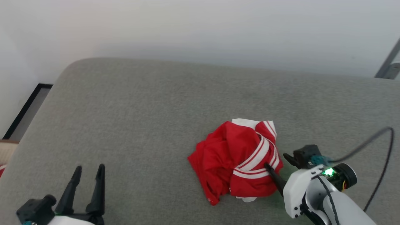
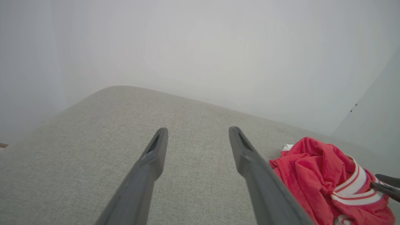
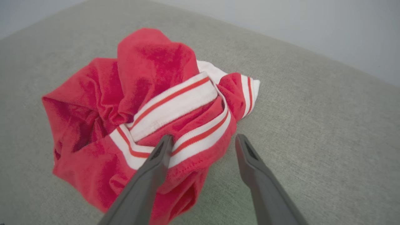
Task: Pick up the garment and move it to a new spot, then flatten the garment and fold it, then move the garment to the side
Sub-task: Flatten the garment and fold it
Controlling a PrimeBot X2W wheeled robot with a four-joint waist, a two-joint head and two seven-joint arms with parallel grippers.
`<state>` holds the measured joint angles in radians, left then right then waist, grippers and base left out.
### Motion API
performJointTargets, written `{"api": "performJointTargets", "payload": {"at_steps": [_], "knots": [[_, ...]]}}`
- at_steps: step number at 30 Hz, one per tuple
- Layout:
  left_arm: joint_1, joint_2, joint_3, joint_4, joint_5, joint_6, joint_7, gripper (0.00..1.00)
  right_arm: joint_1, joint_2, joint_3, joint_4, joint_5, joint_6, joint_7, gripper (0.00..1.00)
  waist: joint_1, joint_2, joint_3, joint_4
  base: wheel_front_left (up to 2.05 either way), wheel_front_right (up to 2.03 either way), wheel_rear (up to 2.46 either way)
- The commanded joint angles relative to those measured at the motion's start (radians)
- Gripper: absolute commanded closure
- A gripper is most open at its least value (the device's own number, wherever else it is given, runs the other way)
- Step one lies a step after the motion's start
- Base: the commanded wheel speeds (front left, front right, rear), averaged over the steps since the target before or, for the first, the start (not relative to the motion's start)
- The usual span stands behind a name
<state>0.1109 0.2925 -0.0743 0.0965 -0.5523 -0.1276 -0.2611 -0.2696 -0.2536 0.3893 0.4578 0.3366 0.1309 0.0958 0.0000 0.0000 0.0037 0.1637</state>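
1. Garment (image 1: 234, 162): crumpled heap on grey padded surface (image 1: 140, 125); not lifted, flattened or folded.
2. Right pincer (image 1: 275, 159): open, at its striped edge.
3. Left pincer (image 1: 90, 168): open, well apart.
4. All steps apparently remain.

Garment (image 2: 312, 175) (lower edge) in frame

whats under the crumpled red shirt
The garment lies bunched directly on the grey cushion, which shows all around it. Some white cloth peeks out from under the red at the top and bottom edges; anything else beneath its folds is covered and cannot be seen.
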Motion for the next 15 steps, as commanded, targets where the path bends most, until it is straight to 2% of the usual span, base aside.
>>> {"api": "performJointTargets", "payload": {"at_steps": [1, 6, 7, 8, 15], "knots": [[-0.015, 0.004, -0.005, 0.001, -0.006, -0.003, -0.006, 0.0, -0.018, -0.004, 0.011, 0.013, 0.003, 0.0, 0.022, 0.0, 0.0, 0.0, 0.019, 0.021, 0.0, 0.0, 0.0], [-0.046, 0.004, -0.033, 0.007, -0.024, -0.003, -0.006, 0.0, -0.087, -0.015, 0.075, 0.107, 0.018, 0.0, 0.162, 0.0, 0.0, 0.0, 0.04, 0.054, 0.0, 0.0, 0.0], [-0.05, 0.004, -0.038, 0.009, -0.026, -0.003, -0.006, 0.0, -0.101, -0.017, 0.089, 0.117, 0.017, 0.0, 0.172, 0.71, 0.0, 0.0, 0.043, 0.058, 0.0, 0.0, 0.0], [-0.053, 0.006, -0.043, 0.013, -0.027, -0.003, -0.006, 0.0, -0.115, -0.018, 0.094, 0.127, 0.023, 0.0, 0.177, 1.0, 0.0, 0.0, 0.046, 0.061, 0.0, 0.0, 0.0], [-0.063, 0.01, -0.041, 0.014, -0.038, -0.003, -0.006, 0.0, -0.168, -0.025, 0.08, 0.125, 0.087, 0.0, 0.207, 1.0, 0.0, 0.0, 0.054, 0.058, 0.0, 0.0, 0.0]]}}
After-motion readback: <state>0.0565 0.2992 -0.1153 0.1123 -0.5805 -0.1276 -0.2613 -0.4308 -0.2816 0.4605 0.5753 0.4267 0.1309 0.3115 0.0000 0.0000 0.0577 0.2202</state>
